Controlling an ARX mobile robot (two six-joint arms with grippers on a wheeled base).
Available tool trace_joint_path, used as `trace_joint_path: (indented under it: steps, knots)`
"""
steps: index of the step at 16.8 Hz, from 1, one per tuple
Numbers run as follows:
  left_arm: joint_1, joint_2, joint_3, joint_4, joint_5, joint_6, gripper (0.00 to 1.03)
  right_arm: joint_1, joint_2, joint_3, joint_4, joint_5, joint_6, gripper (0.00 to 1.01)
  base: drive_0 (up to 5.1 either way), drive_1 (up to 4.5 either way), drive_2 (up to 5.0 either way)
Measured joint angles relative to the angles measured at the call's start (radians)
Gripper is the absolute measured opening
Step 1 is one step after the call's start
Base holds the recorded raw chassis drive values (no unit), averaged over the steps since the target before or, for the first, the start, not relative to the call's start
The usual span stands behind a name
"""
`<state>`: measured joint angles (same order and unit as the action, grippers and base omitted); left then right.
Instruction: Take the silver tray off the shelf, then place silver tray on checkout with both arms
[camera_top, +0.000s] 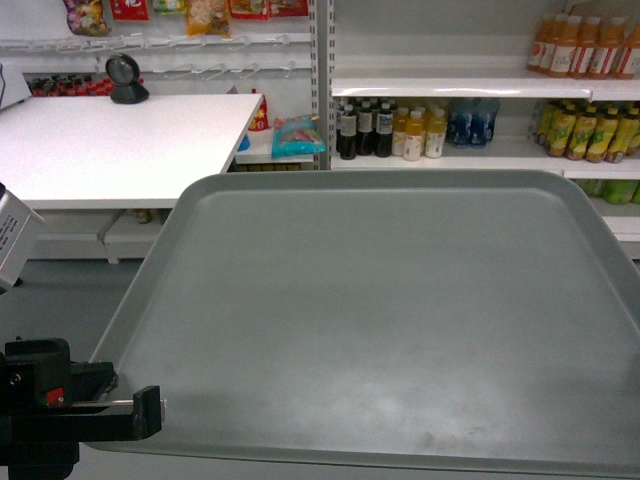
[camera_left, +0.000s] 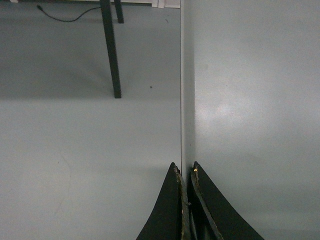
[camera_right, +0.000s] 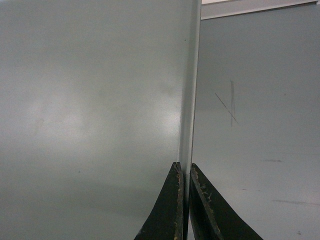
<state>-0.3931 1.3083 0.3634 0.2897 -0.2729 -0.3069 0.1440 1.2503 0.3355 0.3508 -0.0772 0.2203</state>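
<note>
Silver tray: the silver tray (camera_top: 380, 320) fills the lower head view, held in the air in front of the robot, roughly level, off any shelf board and not on the counter; its surface is bare.
Left gripper: the left gripper (camera_left: 184, 172) has its two dark jaws pressed onto the tray's left rim, one on each side of the raised edge; in the head view it shows as a black clamp at the tray's near left corner (camera_top: 140, 405).
Right gripper: the right gripper (camera_right: 183, 170) pinches the tray's right rim in the same way, jaws nearly together with the thin edge between them; it is out of the head view.
Checkout: the checkout (camera_top: 110, 150), a white countertop, lies at upper left beyond the tray's far left corner, apart from the tray.
Scanner: a small round black scanner (camera_top: 126, 78) stands near the counter's far edge.
Shelf: the shelf (camera_top: 450, 88), white boards on slotted uprights, stands behind the tray, well apart from it.
Shelf goods: dark and yellow drink bottles (camera_top: 390, 130) line the lower board, orange bottles (camera_top: 585, 45) the upper one; a blue-green snack bag (camera_top: 298, 135) lies beside the counter's right end.
Floor: grey floor (camera_left: 75, 150) shows beneath the tray's left side, with a dark table leg (camera_left: 111, 50) and a cable further off.
</note>
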Motion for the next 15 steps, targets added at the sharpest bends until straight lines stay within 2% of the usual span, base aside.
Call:
trace_joint_path:
  steps: [15]
  knots:
    - [0.0,0.0,0.0,-0.002,0.0,0.0,0.02,0.0,0.0,0.0,0.0,0.0,0.0,0.02,-5.0,2.37,2.4]
